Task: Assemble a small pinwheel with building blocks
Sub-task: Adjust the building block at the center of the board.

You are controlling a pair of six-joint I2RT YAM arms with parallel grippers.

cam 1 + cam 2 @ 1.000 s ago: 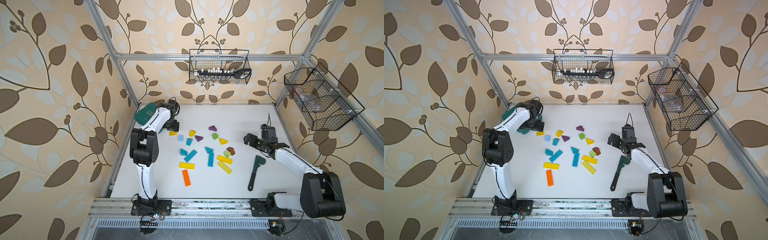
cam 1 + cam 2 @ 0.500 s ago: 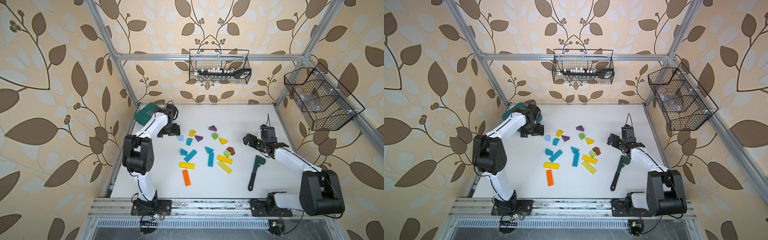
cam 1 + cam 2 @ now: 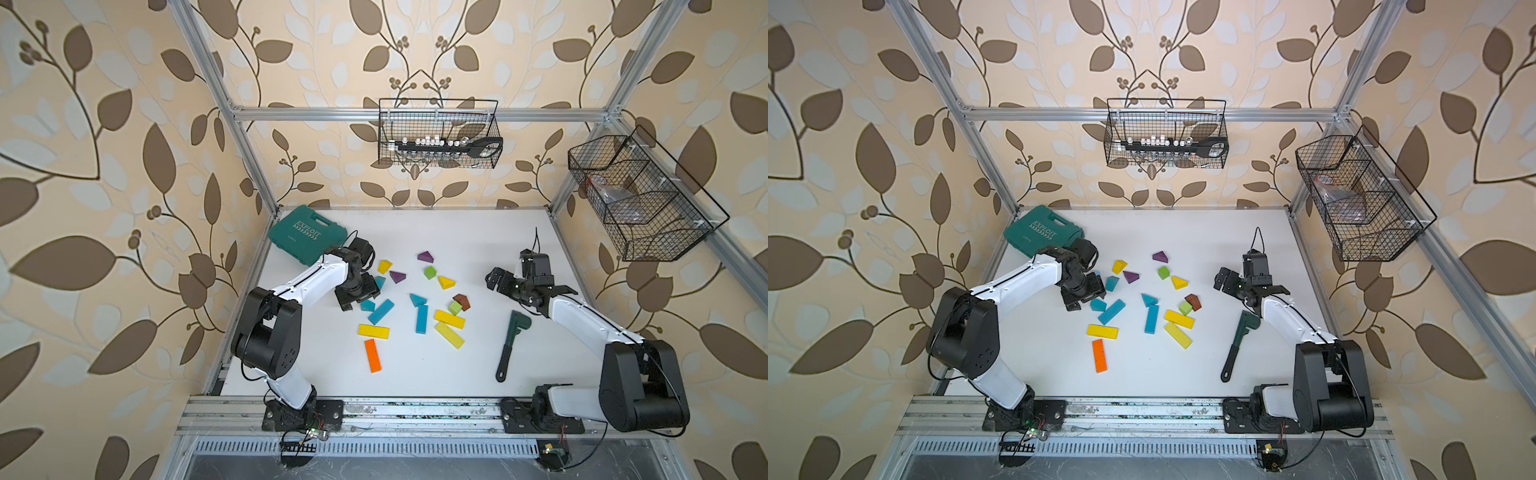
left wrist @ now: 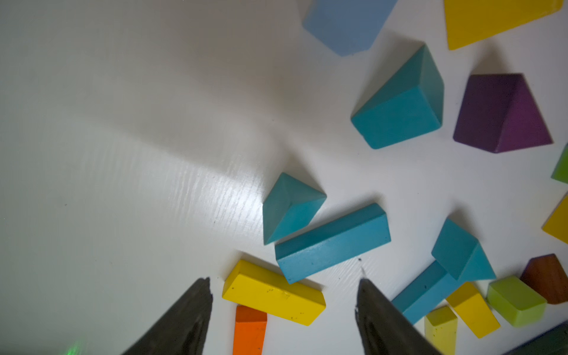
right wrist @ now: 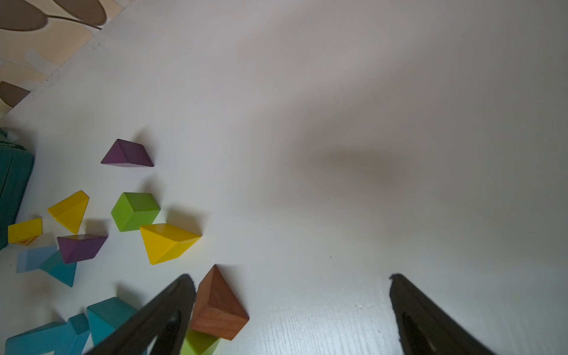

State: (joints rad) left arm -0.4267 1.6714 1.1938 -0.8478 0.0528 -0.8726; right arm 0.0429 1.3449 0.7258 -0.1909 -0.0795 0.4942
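New pick, yellow block already on orange piece: left gripper [image 4: 283,280] part-open, empty, near teal bar [image 4: 333,242]; right gripper [image 5: 292,276] wide, empty. Next: align, descend.

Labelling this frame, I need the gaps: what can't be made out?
Pale blue block: cut by the left wrist view's edge; in both top views mostly under the left gripper.
Side basket contents: both top views, behind mesh, too small.
Back basket items: both top views, too small.

L pincer [image 3: 359,298] left case [image 3: 307,239], now over blocks [image 3: 381,311].
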